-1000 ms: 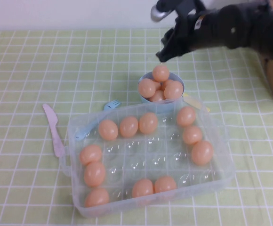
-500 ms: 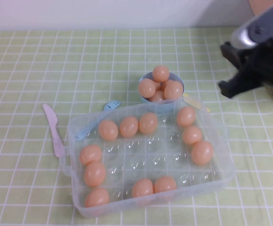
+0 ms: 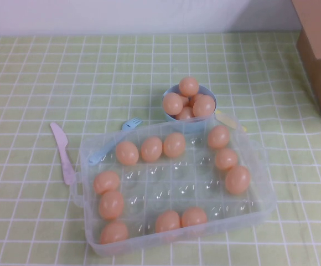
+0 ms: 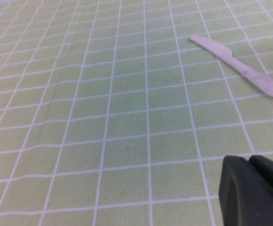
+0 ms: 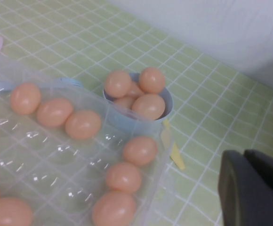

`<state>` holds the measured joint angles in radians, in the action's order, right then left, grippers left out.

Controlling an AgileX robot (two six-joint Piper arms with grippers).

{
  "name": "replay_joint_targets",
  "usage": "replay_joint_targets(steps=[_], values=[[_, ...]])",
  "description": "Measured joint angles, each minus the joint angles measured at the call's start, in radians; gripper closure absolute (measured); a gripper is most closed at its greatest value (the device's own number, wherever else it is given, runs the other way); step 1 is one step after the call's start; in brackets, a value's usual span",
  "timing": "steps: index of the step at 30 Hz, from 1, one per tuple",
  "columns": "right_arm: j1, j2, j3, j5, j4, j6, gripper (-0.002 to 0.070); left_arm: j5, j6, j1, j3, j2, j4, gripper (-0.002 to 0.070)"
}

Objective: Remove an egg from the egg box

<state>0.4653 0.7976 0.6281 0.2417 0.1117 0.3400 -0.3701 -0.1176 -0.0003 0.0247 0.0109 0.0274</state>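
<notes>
a: right gripper (image 5: 256, 188) — only a dark slab of it shows at the corner of its own wrist view, and a sliver at the right edge of the high view. fingers can't be read; cannot tell if it's spread or closed, and nothing visibly in it.

b: left gripper (image 4: 252, 190)?

a: same story. dark block at the edge of its wrist view, over bare green checked cloth (image 4: 103, 117). opening not readable. pale pink plastic knife (image 4: 240, 66) lies flat on the cloth, well apart from it.

b: moving outward. egg box (image 3: 260, 208)?

a: clear plastic, lid off, sitting mid-table near the front edge. eleven peach-orange eggs in it: three in a row along the far side, three down the right side, three down the left, two at the near edge. middle cells bare and glinting.

b: the egg for the task?

a: calling it the egg (image 3: 218, 136) at the far right corner of the box, seated in its cell, nothing touching it. possibly any of them; they look alike.

b: surroundings?

a: light-blue bowl (image 3: 211, 103) just behind the box, heaped with about five more eggs. blue fork (image 3: 128, 124) against the box's far left corner. cardboard box (image 3: 320, 50) at the far right.
</notes>
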Motion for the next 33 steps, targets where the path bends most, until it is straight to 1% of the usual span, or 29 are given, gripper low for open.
replay_joint_targets(steps=[4, 6, 9, 12, 19, 23, 26, 30, 33], values=[[0.000, -0.094, -0.137, -0.086, 0.011, 0.000, 0.0693, 0.000, 0.000, 0.000, 0.000, 0.000, 0.000, 0.0678], [0.000, -0.140, -0.201, -0.148, 0.034, 0.000, 0.0693, 0.000, 0.000, 0.000, 0.000, 0.000, 0.000, 0.0678], [-0.016, -0.241, -0.302, -0.187, 0.075, 0.000, 0.0693, 0.000, 0.000, 0.000, 0.000, 0.000, 0.000, 0.0678], [-0.075, -0.341, -0.394, -0.202, 0.092, 0.000, 0.0693, 0.000, 0.000, 0.000, 0.000, 0.000, 0.000, 0.0678], [-0.343, -0.594, -0.574, -0.206, 0.110, 0.000, 0.0693, 0.000, 0.000, 0.000, 0.000, 0.000, 0.000, 0.0679], [-0.462, -0.725, -0.632, -0.191, 0.124, 0.000, 0.0694, 0.000, 0.000, 0.000, 0.000, 0.000, 0.000, 0.0678], [-0.500, -0.790, -0.652, -0.177, 0.138, 0.000, 0.0694, 0.000, 0.000, 0.000, 0.000, 0.000, 0.000, 0.0678], [-0.508, -0.805, -0.654, -0.163, 0.200, 0.000, 0.0694, 0.000, 0.000, 0.000, 0.000, 0.000, 0.000, 0.0678], [-0.508, -0.805, -0.654, -0.139, 0.211, 0.000, 0.0694, 0.000, 0.000, 0.000, 0.000, 0.000, 0.000, 0.0678]])
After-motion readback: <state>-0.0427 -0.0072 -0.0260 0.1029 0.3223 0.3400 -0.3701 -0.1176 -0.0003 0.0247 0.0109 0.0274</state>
